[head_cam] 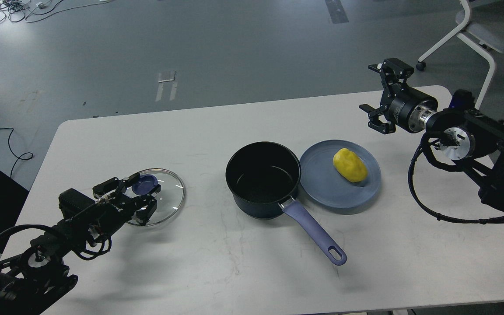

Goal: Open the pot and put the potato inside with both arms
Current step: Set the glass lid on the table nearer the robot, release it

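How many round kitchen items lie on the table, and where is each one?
3. The glass lid lies on the left of the table, at the left gripper. The open pot stands in the middle. The plate touches its right side and carries the potato.

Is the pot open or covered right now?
Open. The pot shows its bare black inside, and the glass lid lies flat on the table to its left.

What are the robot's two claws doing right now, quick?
Left gripper: closed on the blue knob of the glass lid, which lies on the table.
Right gripper: open and empty, up above the table.
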